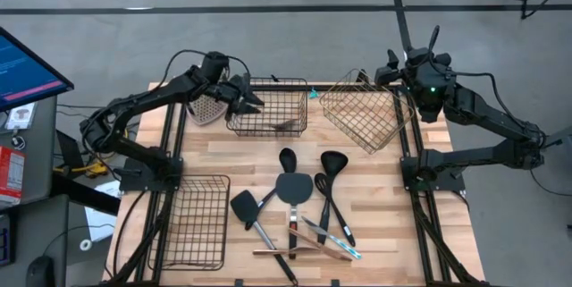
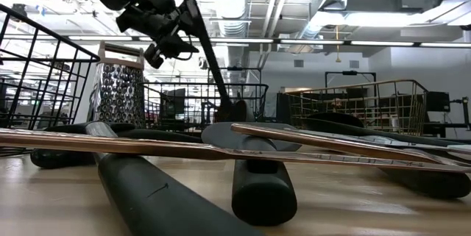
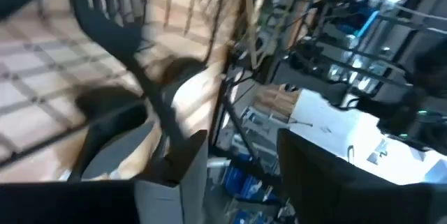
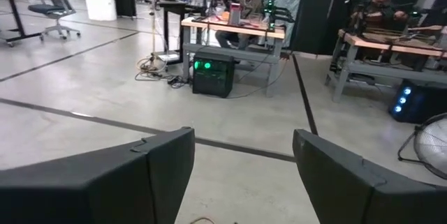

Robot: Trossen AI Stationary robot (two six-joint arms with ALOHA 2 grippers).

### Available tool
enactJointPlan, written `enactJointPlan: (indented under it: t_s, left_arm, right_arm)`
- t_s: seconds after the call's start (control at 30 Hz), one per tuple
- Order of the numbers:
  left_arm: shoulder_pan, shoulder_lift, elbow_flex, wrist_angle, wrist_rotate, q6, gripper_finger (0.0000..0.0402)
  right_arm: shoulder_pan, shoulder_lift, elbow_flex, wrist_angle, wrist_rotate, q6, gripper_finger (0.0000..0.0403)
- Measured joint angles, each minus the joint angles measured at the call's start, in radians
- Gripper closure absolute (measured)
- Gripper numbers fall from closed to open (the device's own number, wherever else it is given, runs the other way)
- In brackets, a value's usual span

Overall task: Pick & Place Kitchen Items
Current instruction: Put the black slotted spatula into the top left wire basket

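Nearest the low camera, loose kitchen items (image 2: 243, 184) lie heaped at the worktop's front edge. My left gripper (image 1: 243, 93) has let go of a black slotted spatula (image 2: 210, 52) over the black wire basket (image 1: 268, 108) at the back edge. My right gripper (image 4: 241, 175), fingers spread, waits off the back right corner.

Black spatulas (image 1: 293, 186), black baskets (image 1: 266, 105), gold basket (image 1: 362, 115), pale striped wood table (image 1: 375, 206), silver grater (image 2: 118, 89)

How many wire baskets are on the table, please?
3: a black basket at the far middle, under the left gripper; a gold basket, tilted, at the far right; another black basket at the near left.
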Motion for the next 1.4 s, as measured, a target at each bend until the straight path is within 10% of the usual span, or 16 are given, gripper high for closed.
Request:
enactJointPlan:
  t_s: [0.27, 0.43, 0.63, 1.0, 1.4]
  left_arm:
    - [0.105, -0.018, 0.000, 0.192, 0.060, -0.004, 0.0210]
    - [0.149, -0.097, 0.000, 0.262, 0.231, 0.040, 0.0224]
    - [-0.009, -0.315, 0.001, 0.279, 0.278, 0.303, 0.0257]
    - [-0.594, -0.500, 0.002, 0.170, -0.564, 1.346, 0.0267]
    - [-0.699, -0.239, 0.001, -0.007, -0.686, 1.571, 0.0148]
  right_arm:
    - [0.000, 0.011, 0.000, 0.000, -0.081, -0.013, 0.0163]
    - [0.000, 0.019, 0.000, -0.041, -0.355, -0.127, 0.0163]
    - [0.001, 0.039, -0.001, -0.107, -0.508, -0.123, 0.0163]
    - [0.000, 0.093, -0.001, -0.127, -0.541, -0.110, 0.0163]
    - [-0.001, 0.111, 0.000, -0.131, -0.563, -0.087, 0.0163]
